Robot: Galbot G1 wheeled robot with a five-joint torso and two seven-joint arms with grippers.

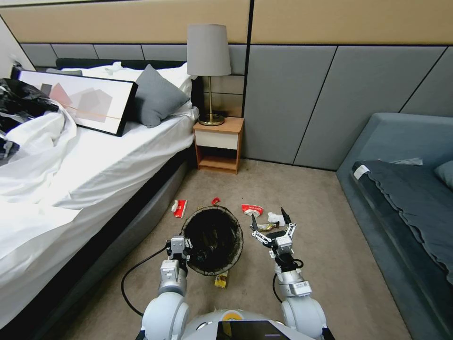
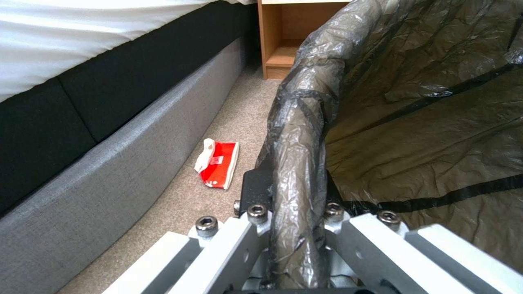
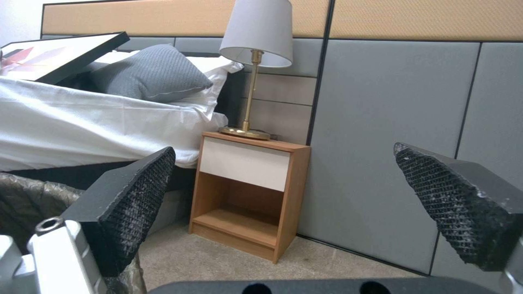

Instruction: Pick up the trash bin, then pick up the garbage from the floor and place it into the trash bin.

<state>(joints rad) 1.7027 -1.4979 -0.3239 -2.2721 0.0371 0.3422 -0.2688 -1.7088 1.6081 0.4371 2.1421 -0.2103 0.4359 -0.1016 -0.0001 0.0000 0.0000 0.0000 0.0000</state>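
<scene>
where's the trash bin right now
In the head view the trash bin is centre-front on the carpet beside the bed, its rim clamped by the left gripper, with the open right gripper on its right.

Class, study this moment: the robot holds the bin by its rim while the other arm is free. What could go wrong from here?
1. The left tool pinches the trash bin only at its bag-covered rim, so the slick liner might slip or the bin tilt.
2. The right tool is open above the litter; the white scrap and gold wrapper lie close together, so it may grab both or neither.
</scene>
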